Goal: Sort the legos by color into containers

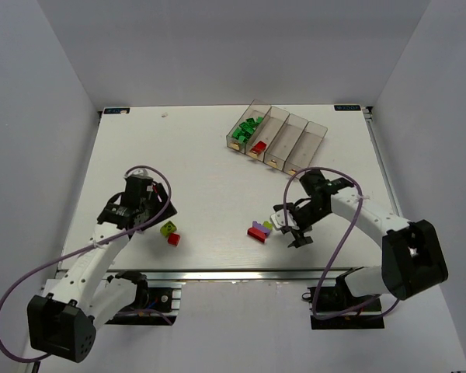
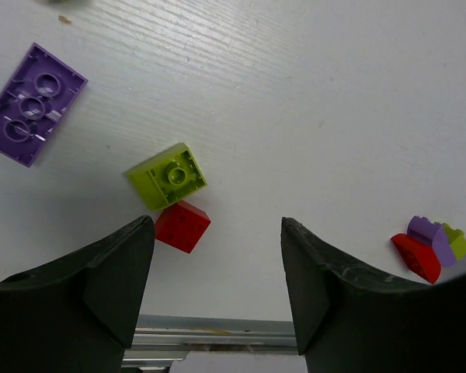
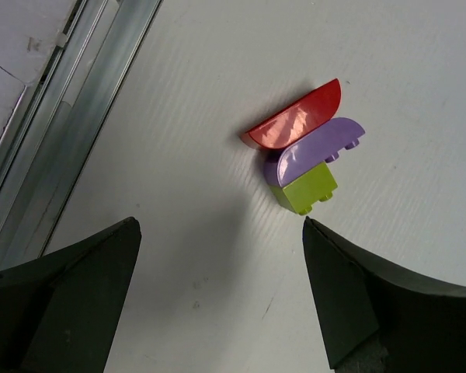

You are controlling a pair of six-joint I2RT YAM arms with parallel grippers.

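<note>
The left gripper [image 1: 157,211] [image 2: 217,225] is hanging low over the tabletop [image 1: 210,171] at the lower left of the top view. Its two fingers are spread wide apart and are holding nothing. Just in front of the fingers a yellow-green brick [image 1: 168,228] [image 2: 168,176] is lying, and a little red brick [image 1: 173,239] [image 2: 182,226] is touching its corner. In the left wrist view a flat purple plate [image 2: 33,103] is lying at the upper left, studs facing down, apart from those two.

The right gripper [image 1: 290,228] [image 3: 220,221] is hanging over the tabletop at the lower right of the middle in the top view. Its fingers are wide apart too, with nothing between them. Just ahead of it three pieces are sitting pressed together in a row: a red curved piece [image 1: 257,234] [image 3: 295,124] [image 2: 416,255], a purple curved piece [image 1: 258,227] [image 3: 314,148] [image 2: 431,237] and a small yellow-green block [image 1: 268,225] [image 3: 305,186] [image 2: 455,241]. The gripper is not touching them.

The containers [image 1: 299,140] are standing in a slanted row at the upper right of the top view, well away from both grippers. A bunch of green legos [image 1: 249,127] is lying in the leftmost one. A red lego [image 1: 259,147] is lying in the next one, near its label end.
</note>
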